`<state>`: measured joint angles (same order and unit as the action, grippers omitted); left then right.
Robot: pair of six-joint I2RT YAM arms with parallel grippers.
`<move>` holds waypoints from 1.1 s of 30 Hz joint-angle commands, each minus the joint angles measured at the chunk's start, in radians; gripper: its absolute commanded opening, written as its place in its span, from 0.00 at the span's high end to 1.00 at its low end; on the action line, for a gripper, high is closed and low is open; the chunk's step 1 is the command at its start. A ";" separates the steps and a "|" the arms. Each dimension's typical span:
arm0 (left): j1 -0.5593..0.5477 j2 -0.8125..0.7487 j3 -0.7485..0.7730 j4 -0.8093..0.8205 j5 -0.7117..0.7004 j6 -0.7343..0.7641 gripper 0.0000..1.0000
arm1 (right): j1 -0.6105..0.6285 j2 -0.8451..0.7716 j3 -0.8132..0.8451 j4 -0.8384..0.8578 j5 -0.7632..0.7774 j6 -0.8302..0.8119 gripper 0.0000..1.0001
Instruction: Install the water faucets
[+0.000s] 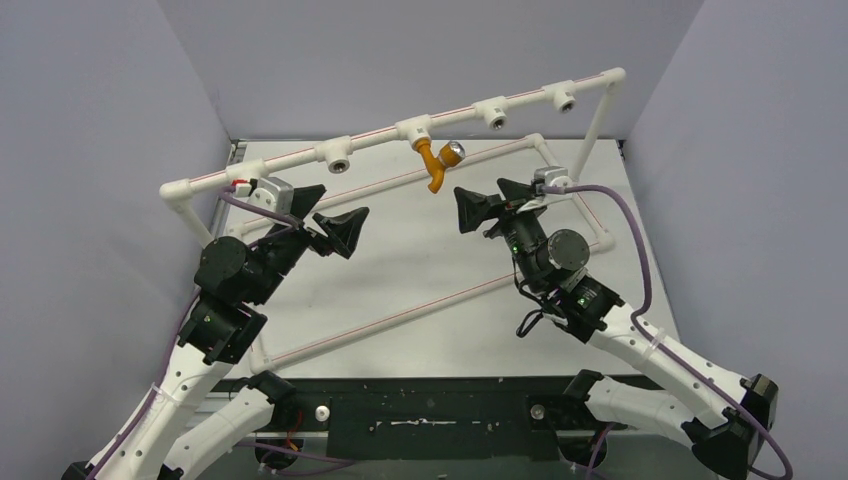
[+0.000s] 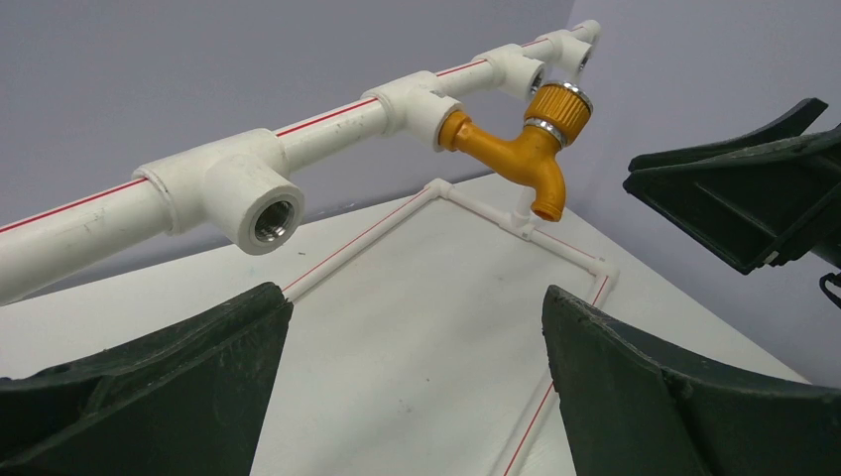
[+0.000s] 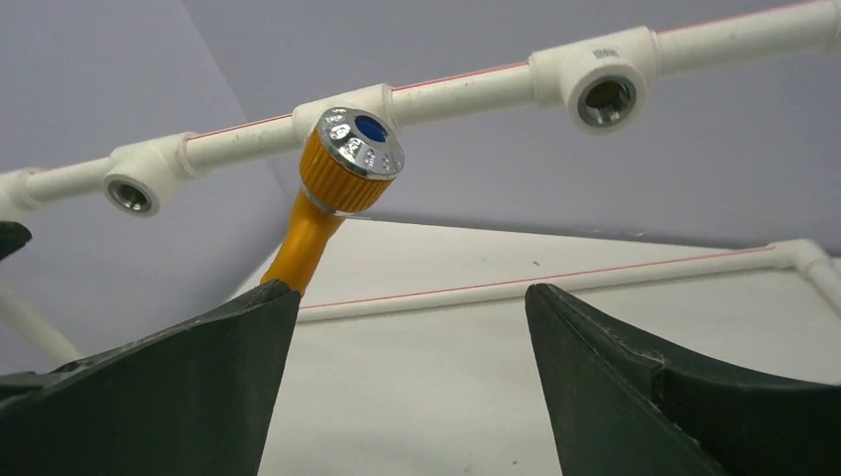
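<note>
The orange-brass faucet (image 1: 437,160) sits in the middle tee socket (image 1: 413,129) of the raised white pipe, spout hanging down, silvery round end toward the right. It also shows in the left wrist view (image 2: 516,149) and in the right wrist view (image 3: 337,188). My left gripper (image 1: 335,221) is open and empty, left of and below the faucet. My right gripper (image 1: 492,203) is open and empty, just right of and below the faucet. Neither touches it.
The raised pipe carries several tee sockets; open ones show in the top view (image 1: 338,161) (image 1: 495,117) (image 1: 565,100), the left wrist view (image 2: 268,218) and the right wrist view (image 3: 605,97). A white pipe frame (image 1: 400,312) lies on the table, with uprights at both ends.
</note>
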<state>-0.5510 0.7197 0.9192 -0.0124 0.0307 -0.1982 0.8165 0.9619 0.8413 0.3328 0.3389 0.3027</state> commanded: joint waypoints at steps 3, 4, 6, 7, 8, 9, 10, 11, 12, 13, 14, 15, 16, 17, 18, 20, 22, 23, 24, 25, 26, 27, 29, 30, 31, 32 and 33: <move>-0.004 -0.009 0.038 0.025 0.002 0.006 0.03 | -0.007 -0.007 0.131 -0.090 -0.170 -0.470 0.12; -0.004 -0.010 0.037 0.025 0.002 0.006 0.03 | -0.008 -0.005 0.143 -0.108 -0.184 -0.535 0.13; -0.004 -0.010 0.039 0.025 0.002 0.006 0.03 | -0.006 -0.005 0.160 -0.134 -0.208 -0.645 0.13; -0.004 -0.012 0.037 0.025 0.002 0.007 0.03 | -0.007 -0.009 0.160 -0.133 -0.216 -0.702 0.13; -0.004 -0.012 0.037 0.025 0.002 0.007 0.03 | -0.005 -0.013 0.157 -0.130 -0.228 -0.758 0.14; -0.004 -0.012 0.037 0.025 0.002 0.007 0.03 | -0.004 -0.016 0.155 -0.133 -0.243 -0.823 0.14; -0.004 -0.012 0.037 0.025 0.002 0.006 0.03 | 0.000 -0.020 0.157 -0.140 -0.262 -0.883 0.15; -0.004 -0.012 0.038 0.025 0.002 0.006 0.03 | 0.004 -0.021 0.160 -0.148 -0.274 -0.941 0.15; -0.004 -0.013 0.039 0.025 0.004 0.006 0.03 | 0.009 -0.022 0.163 -0.152 -0.278 -1.003 0.15; -0.004 -0.014 0.040 0.025 0.003 0.006 0.03 | 0.013 -0.019 0.165 -0.153 -0.278 -1.058 0.15; -0.004 -0.015 0.038 0.025 0.003 0.006 0.03 | 0.017 -0.016 0.167 -0.154 -0.276 -1.117 0.15; -0.004 -0.015 0.039 0.025 0.003 0.006 0.03 | 0.021 -0.012 0.170 -0.159 -0.275 -1.172 0.15; -0.004 -0.015 0.038 0.025 0.003 0.006 0.03 | 0.029 -0.008 0.178 -0.169 -0.275 -1.222 0.15; -0.004 -0.016 0.038 0.025 0.003 0.006 0.03 | 0.039 -0.004 0.183 -0.177 -0.273 -1.274 0.15; -0.004 -0.015 0.038 0.025 0.003 0.006 0.03 | 0.050 0.001 0.191 -0.182 -0.265 -1.324 0.15; -0.004 -0.016 0.038 0.025 0.003 0.007 0.03 | 0.082 0.016 0.203 -0.198 -0.232 -1.438 0.14; -0.004 -0.017 0.038 0.024 0.004 0.006 0.03 | 0.122 0.037 0.210 -0.204 -0.181 -1.554 0.12; -0.004 -0.017 0.039 0.025 0.004 0.006 0.03 | 0.147 0.053 0.214 -0.204 -0.154 -1.632 0.12; -0.004 -0.017 0.039 0.025 0.004 0.006 0.03 | 0.162 0.066 0.217 -0.203 -0.124 -1.687 0.11; -0.004 -0.018 0.039 0.025 0.004 0.006 0.03 | 0.170 0.080 0.221 -0.203 -0.105 -1.740 0.11; -0.004 -0.019 0.039 0.025 0.003 0.006 0.03 | 0.179 0.095 0.225 -0.200 -0.086 -1.786 0.10; -0.004 -0.019 0.038 0.025 0.003 0.006 0.03 | 0.188 0.110 0.229 -0.200 -0.070 -1.837 0.10; -0.004 -0.017 0.039 0.025 0.004 0.006 0.03 | 0.202 0.144 0.236 -0.194 -0.027 -1.936 0.09; -0.004 -0.017 0.038 0.025 0.005 0.006 0.03 | 0.210 0.162 0.240 -0.185 -0.005 -1.986 0.09; -0.004 -0.016 0.038 0.025 0.004 0.006 0.03 | 0.219 0.176 0.241 -0.171 0.014 -2.030 0.09; -0.004 -0.017 0.039 0.025 0.004 0.006 0.03 | 0.227 0.190 0.241 -0.152 0.031 -2.076 0.09; -0.004 -0.017 0.037 0.025 0.003 0.006 0.03 | 0.234 0.205 0.239 -0.129 0.044 -2.115 0.09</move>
<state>-0.5510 0.7120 0.9192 -0.0124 0.0307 -0.1982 1.0237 1.1297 1.0325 0.1215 0.2592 -1.5509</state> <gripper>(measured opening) 0.974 0.910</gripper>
